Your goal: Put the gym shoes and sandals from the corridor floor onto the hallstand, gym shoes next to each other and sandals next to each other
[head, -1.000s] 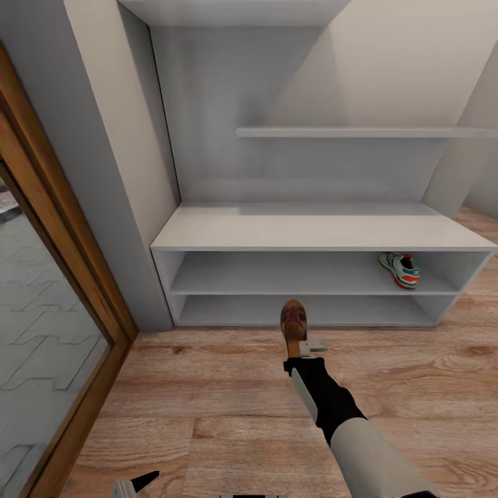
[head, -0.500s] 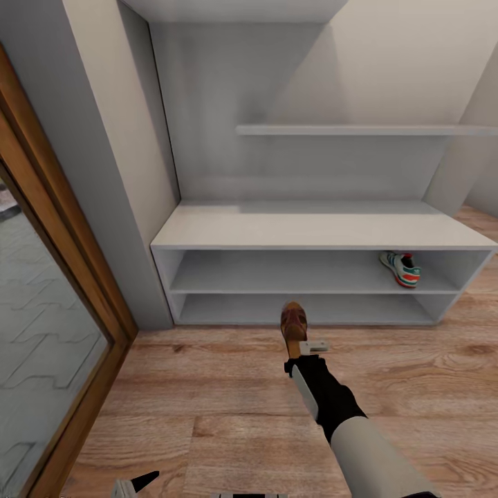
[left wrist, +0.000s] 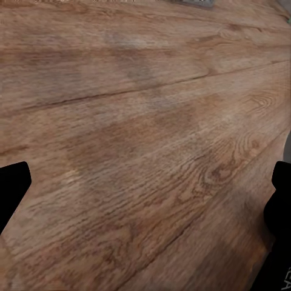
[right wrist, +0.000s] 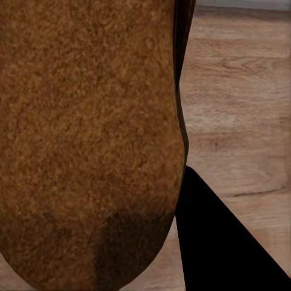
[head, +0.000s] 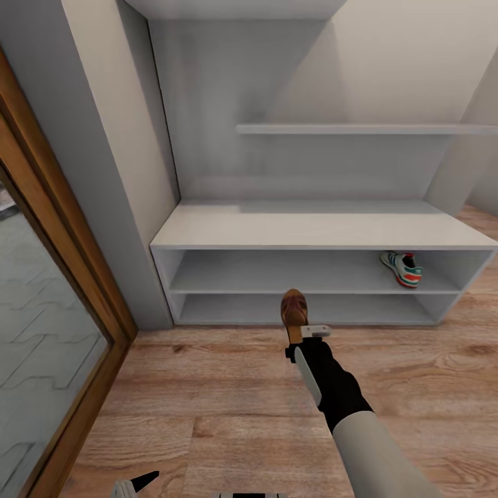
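Brown sandal [head: 294,309], tan grainy footbed, clamped in right gripper [head: 299,333] before hallstand [head: 318,235].

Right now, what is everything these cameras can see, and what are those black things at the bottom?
Pale grey-white hallstand: one, with two low open shelf bays, a flat top and a floating shelf on its back panel, against the wall ahead.
Cream-white sneaker with green stripes and red-orange heel: one, in the upper bay, far right.
Dark brown leather sandal with tan footbed: one, held in the air in front of the lower bay.
Light brown wood-plank floor: in front of the hallstand.
Wood-framed glass door: one, at left.
Right pincer: shut on the sandal.
Left pincer: black, open, hanging over the floor.
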